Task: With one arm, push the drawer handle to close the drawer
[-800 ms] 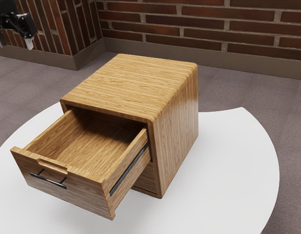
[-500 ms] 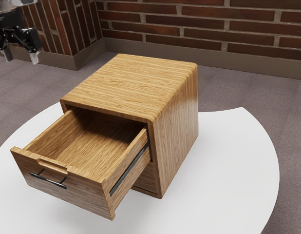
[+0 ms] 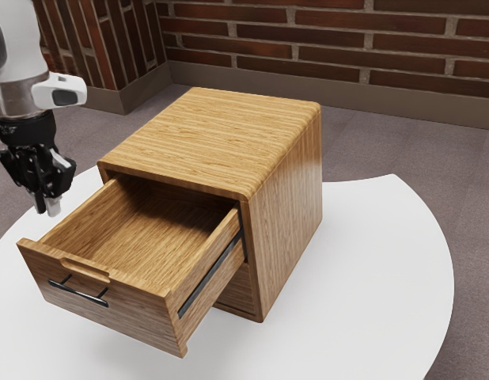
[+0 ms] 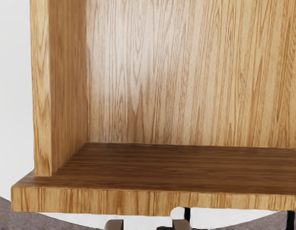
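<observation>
My gripper points down at the exterior view's left, above the level of the drawer front's far left corner. A narrow gap separates its fingers, with nothing held. In the wrist view, the gripper is seen just outside the drawer front, by one end of the black handle. The wooden drawer stands far out of its cabinet. Its black bar handle is on the front panel, and no contact with my fingers is visible.
The cabinet rests on a round white table. A black slide rail runs along the drawer's side. Brick walls rise behind, above a grey floor.
My hand has come down and slightly toward the exterior view's right, nearer the drawer. The fingers appear closer together in that view. The drawer has not moved.
</observation>
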You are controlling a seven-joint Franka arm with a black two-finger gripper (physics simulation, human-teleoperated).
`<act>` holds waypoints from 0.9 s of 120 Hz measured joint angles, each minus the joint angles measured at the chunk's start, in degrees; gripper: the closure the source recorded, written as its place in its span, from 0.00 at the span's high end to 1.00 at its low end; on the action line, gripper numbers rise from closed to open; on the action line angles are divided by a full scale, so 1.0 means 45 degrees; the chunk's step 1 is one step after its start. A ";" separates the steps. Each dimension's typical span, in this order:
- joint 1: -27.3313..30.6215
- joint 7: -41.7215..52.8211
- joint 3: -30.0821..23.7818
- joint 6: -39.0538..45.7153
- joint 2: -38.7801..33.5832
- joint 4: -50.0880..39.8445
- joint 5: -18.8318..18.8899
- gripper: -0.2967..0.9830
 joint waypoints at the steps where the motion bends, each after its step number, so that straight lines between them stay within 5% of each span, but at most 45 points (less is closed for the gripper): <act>1: 0.0002 -0.0057 -0.0057 0.0015 -0.0061 -0.0098 -0.0051 0.26; 66: 0.0083 -0.3601 -0.1708 0.1689 -0.2632 -0.4725 -0.1776 0.16; 108: -0.0530 -0.4832 -0.1725 0.2880 -0.2517 -0.5223 -0.0474 0.15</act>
